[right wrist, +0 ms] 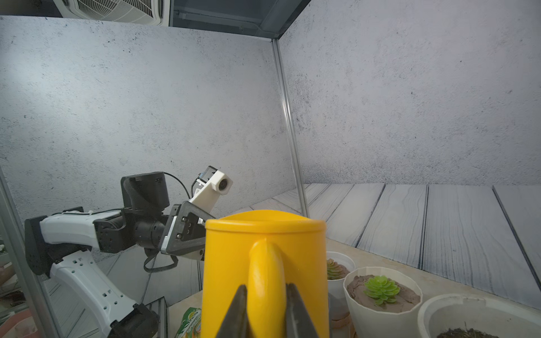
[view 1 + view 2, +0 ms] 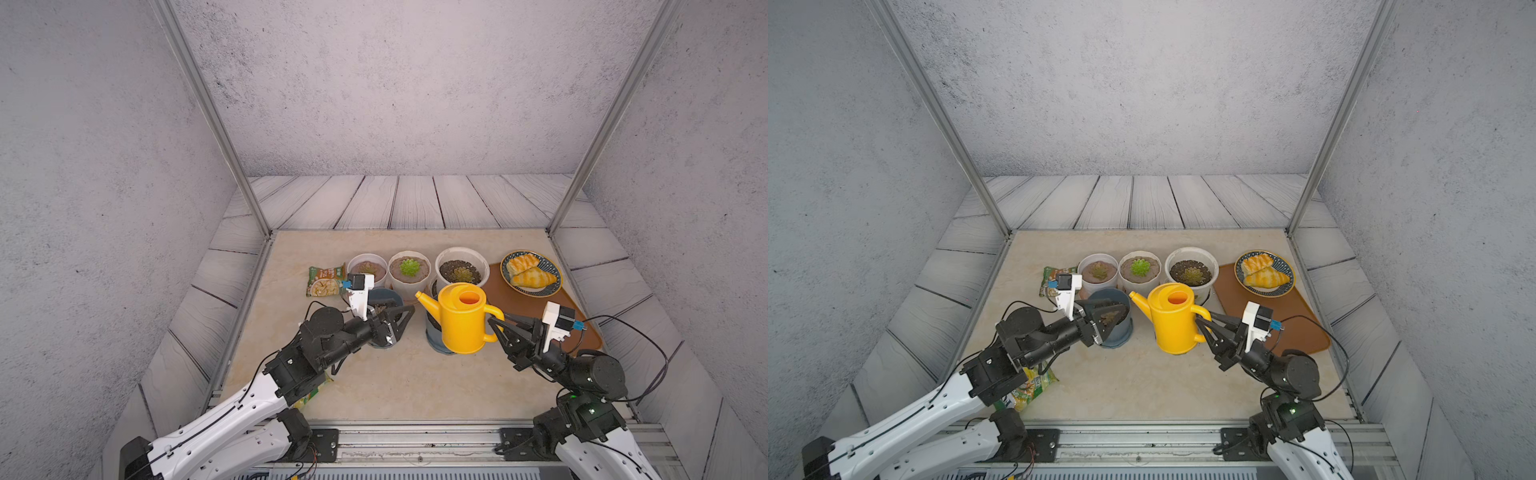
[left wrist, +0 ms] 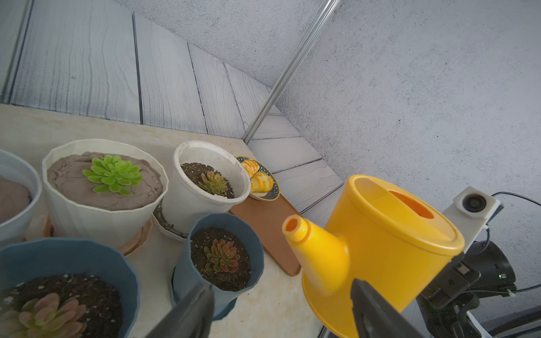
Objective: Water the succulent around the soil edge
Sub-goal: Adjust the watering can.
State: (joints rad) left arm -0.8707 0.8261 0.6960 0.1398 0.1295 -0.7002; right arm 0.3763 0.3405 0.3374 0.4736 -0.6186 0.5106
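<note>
5 pots w/ succulents, 1 yellow can, 2 croissants, 2 pkts.

Can clamped in the right pincer is smooth, glossy yellow plastic. The fingers look like matt black plastic. Blue pot just ahead of the left pincer is matt faceted plastic, filled with rough, crumbly dark soil. White pot further out has a smooth, cracked, clay-looking brown fill. Mat beside the right pincer looks like smooth leather, and the plate is glazed. Table is smooth and stone-look, walls are rough, posts are brushed metal.
</note>
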